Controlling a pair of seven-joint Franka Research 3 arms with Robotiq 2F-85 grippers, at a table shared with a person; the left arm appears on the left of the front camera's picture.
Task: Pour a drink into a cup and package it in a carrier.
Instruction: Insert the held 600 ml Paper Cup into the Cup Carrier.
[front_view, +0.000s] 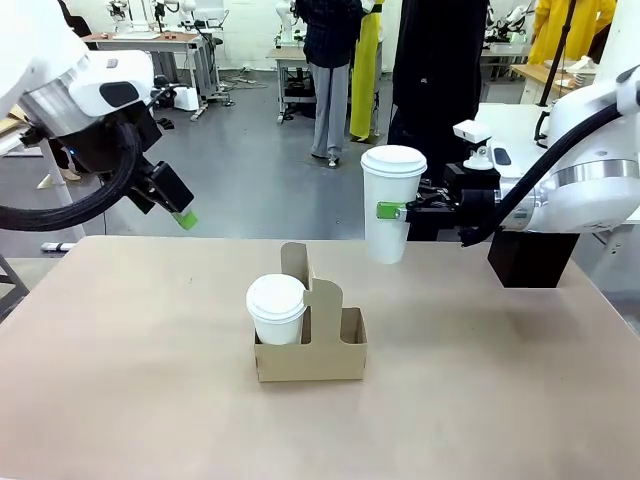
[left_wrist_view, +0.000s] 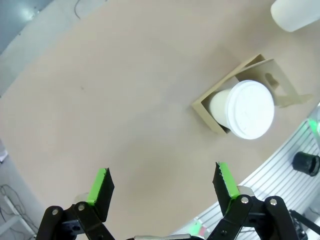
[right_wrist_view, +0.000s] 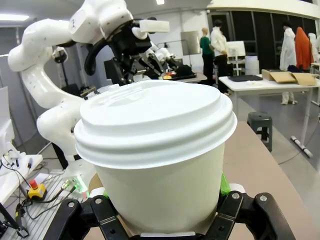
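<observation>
A brown cardboard carrier (front_view: 345, 352) stands mid-table with its handle upright. A lidded white cup (front_view: 276, 306) sits in its left pocket; the right pocket is empty. My right gripper (front_view: 397, 211) is shut on a second lidded white cup (front_view: 392, 190), held upright in the air above and to the right of the carrier. The right wrist view shows this held cup (right_wrist_view: 155, 145) close up between the fingers (right_wrist_view: 231, 202). My left gripper (front_view: 176, 206) hangs open and empty, high at the far left. Below it, the left wrist view shows the pocketed cup (left_wrist_view: 244, 109) in the carrier (left_wrist_view: 207, 111).
A black square box (front_view: 530, 258) sits at the table's right side under my right arm. A person in dark clothes (front_view: 438, 70) stands at the far edge. The tan tabletop (front_view: 130, 380) is bare to the left of the carrier and in front of it.
</observation>
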